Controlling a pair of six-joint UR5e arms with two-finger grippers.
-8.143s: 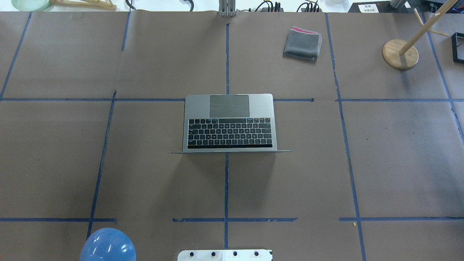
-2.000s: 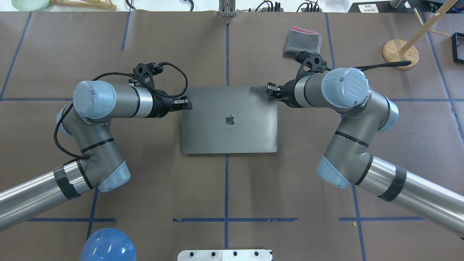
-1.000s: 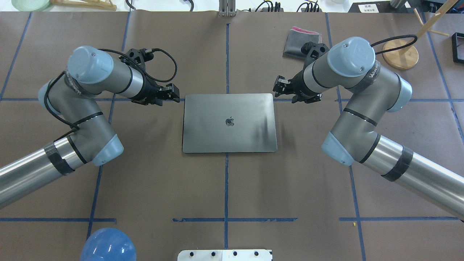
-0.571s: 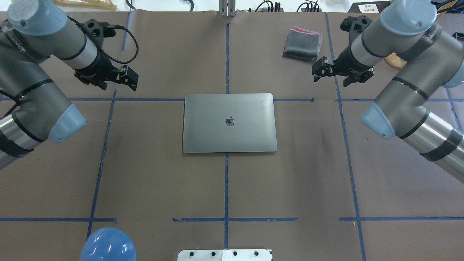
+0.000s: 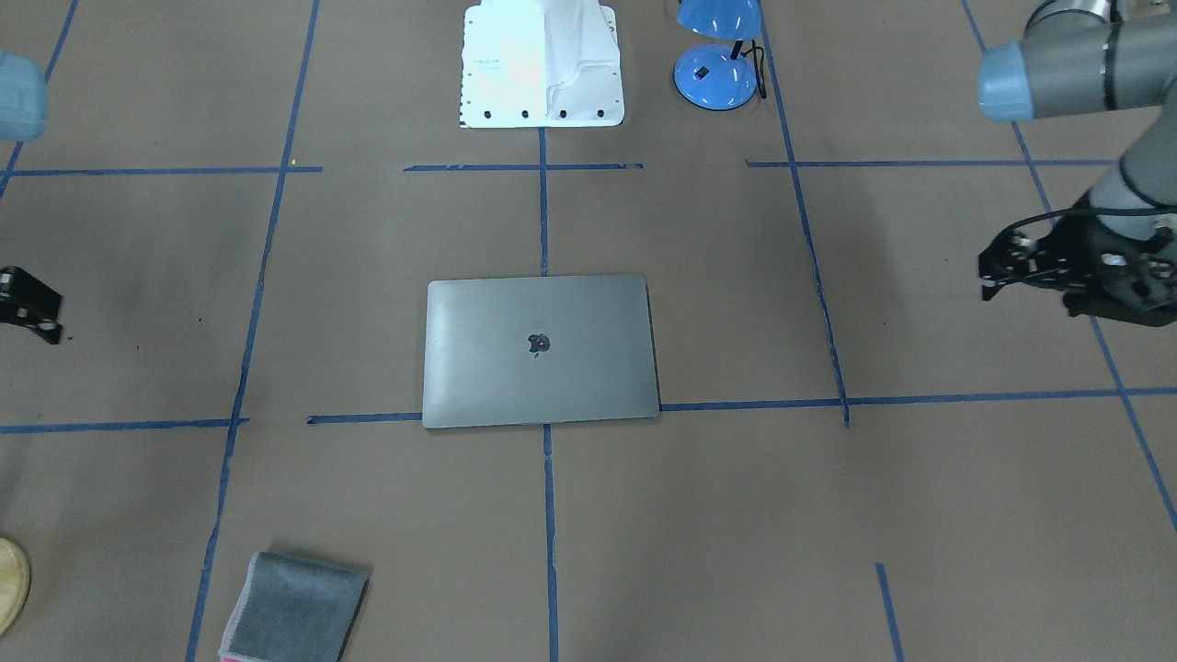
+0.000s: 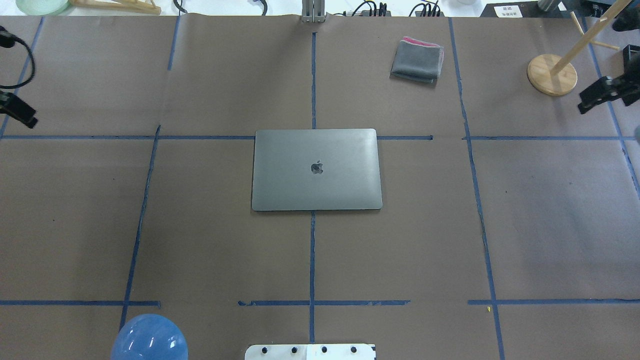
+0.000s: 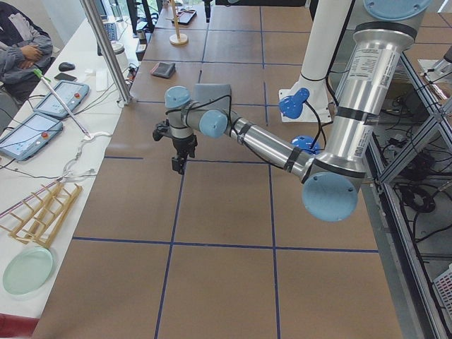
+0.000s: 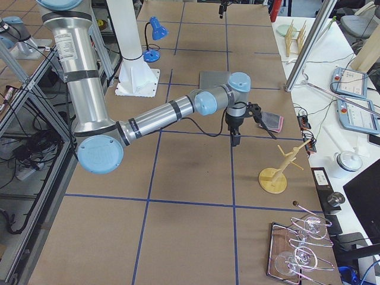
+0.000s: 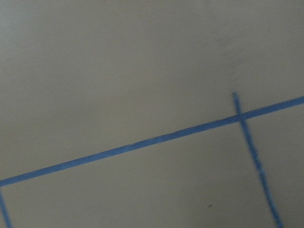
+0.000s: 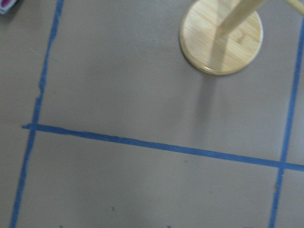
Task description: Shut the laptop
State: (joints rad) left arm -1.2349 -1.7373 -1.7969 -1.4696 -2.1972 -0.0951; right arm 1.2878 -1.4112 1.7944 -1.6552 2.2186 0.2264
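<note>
The space-grey laptop (image 6: 316, 170) lies flat at the table's middle with its lid down and the apple logo up; it also shows in the front-facing view (image 5: 541, 349). My left gripper (image 6: 31, 121) hangs above the table at the overhead view's left edge, far from the laptop, and its fingers are wide open and empty (image 5: 988, 276) (image 7: 179, 164). My right gripper (image 6: 584, 105) hangs at the right edge beside the wooden stand, also open and empty (image 5: 46, 326) (image 8: 236, 139). Neither wrist view shows the laptop.
A folded grey cloth (image 6: 417, 61) lies at the back right. A wooden stand (image 6: 552, 74) (image 10: 221, 38) and a black frame (image 6: 631, 65) are at the far right. A blue lamp (image 6: 149, 339) and the base of a white stand are near the front edge.
The laptop, open at first, now lies shut. Both arms have drawn back from its far corners, up and outward to the table's sides.
</note>
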